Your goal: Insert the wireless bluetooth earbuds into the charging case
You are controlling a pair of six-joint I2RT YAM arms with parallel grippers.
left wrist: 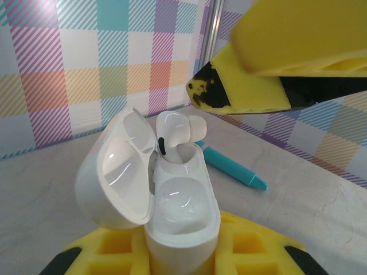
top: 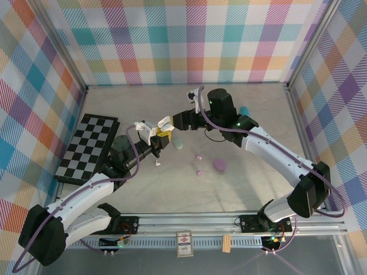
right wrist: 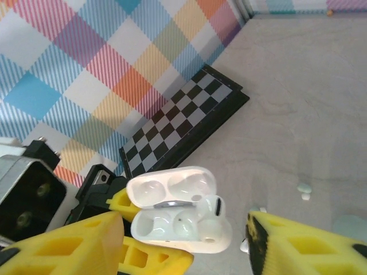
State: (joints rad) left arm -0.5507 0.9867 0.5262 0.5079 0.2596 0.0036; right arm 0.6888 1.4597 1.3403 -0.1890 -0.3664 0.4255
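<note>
Left of centre in the top view, the left fingers (left wrist: 109, 249) are clamped on the base of the open white case (left wrist: 180, 217), held above the worktop (top: 172, 189). One earbud (left wrist: 175, 134) stands in the case's far slot, seemingly proud and not fully seated. Just right of it, the right fingers (right wrist: 298, 240) stand parted above the bud, holding nothing. The bud may tip out if the case tilts, or a withdrawing finger could clip it or the lid
</note>
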